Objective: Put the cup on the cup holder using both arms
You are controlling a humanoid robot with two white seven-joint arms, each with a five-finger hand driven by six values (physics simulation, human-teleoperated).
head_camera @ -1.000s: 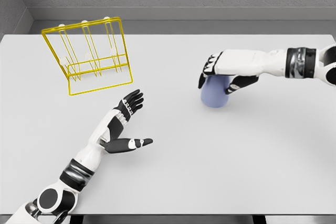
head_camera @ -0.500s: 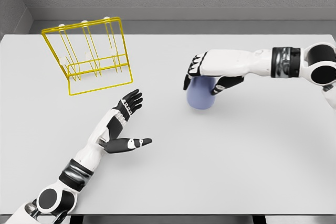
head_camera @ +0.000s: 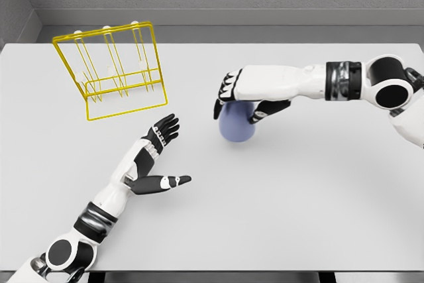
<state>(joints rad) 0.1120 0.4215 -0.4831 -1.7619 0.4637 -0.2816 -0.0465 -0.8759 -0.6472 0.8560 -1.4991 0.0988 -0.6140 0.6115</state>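
Cup (head_camera: 236,125): pale blue, mid-table, clamped from above in the right hand (head_camera: 244,97), seemingly for handover. Left hand (head_camera: 157,157): fingers spread, palm up, empty, left of the table's middle, apparently ready to receive. Cup holder (head_camera: 112,71): yellow wire, back-left corner.

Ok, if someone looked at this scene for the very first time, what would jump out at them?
Probably the bright yellow wire cup holder standing at the far left of the white table. Next, the right hand near the table's middle, clamped over the top of a pale blue cup. The left hand shows in the lower left, fingers spread, holding nothing, with open table between it and the cup.
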